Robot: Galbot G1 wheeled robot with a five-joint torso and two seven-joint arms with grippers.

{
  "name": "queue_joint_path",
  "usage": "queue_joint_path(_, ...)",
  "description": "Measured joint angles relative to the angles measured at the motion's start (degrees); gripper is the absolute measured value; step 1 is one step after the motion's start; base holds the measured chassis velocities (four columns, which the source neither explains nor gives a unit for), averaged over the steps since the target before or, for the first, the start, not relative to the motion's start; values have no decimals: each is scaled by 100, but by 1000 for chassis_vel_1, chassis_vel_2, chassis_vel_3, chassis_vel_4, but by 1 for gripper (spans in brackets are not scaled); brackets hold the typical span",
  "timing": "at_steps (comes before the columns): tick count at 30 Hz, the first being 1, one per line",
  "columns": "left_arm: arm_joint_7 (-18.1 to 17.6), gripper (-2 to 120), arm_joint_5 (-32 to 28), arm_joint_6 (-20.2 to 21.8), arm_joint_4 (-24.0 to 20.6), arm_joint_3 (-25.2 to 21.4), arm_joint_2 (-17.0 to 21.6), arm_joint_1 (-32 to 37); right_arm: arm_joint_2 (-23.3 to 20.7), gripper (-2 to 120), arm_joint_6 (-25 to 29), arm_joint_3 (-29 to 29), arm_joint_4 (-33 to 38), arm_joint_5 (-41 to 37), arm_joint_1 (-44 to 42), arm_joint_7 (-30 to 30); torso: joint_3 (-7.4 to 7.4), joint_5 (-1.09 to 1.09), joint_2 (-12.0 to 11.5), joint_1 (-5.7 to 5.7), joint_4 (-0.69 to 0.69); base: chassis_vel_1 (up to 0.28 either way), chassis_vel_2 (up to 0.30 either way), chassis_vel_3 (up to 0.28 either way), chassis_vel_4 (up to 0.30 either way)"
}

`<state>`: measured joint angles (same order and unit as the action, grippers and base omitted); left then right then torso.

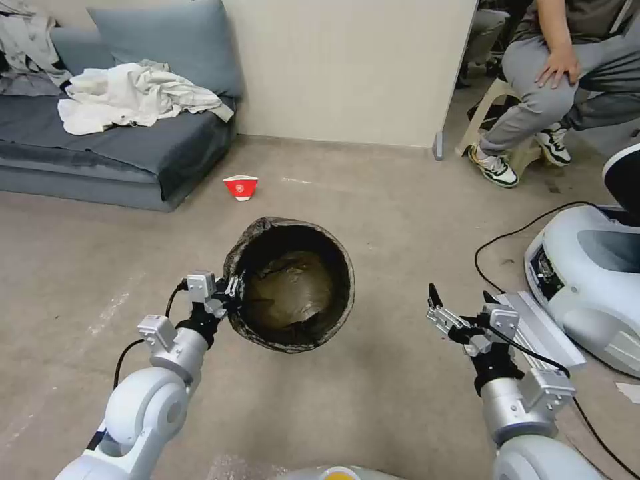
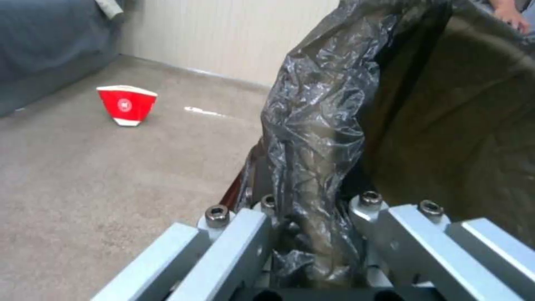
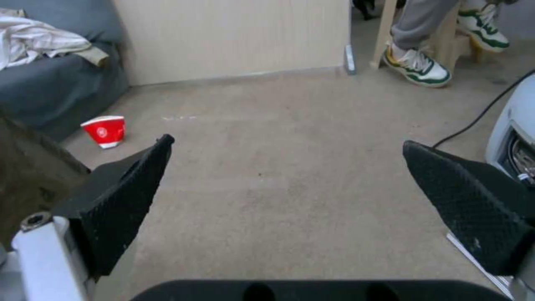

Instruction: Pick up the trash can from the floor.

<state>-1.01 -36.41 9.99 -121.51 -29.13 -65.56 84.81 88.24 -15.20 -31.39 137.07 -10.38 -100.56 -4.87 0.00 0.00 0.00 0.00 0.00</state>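
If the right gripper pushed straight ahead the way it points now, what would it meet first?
Probably nothing near: the open right gripper faces bare floor, with the far wall beyond. The trash can sits off to its side.

no readable text, red-and-white paper cup point(image 2: 126, 104) at 11 o'clock from the trash can point(image 1: 291, 283) carries a small round white emblem on its red band, its characters too small to make out, no other labels, numbers or signs legible

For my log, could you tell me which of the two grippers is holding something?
The left gripper: it is shut on the trash can's bag-covered rim. The right gripper hangs open and apart from it above the floor.
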Motion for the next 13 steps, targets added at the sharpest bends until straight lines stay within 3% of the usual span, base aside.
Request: queue_joint_path(13, -86, 5, 44, 35, 63, -16, 3, -56, 3, 100, 9, -12, 23, 2, -10, -42, 0, 0, 0, 0, 0, 0, 0, 0, 0)
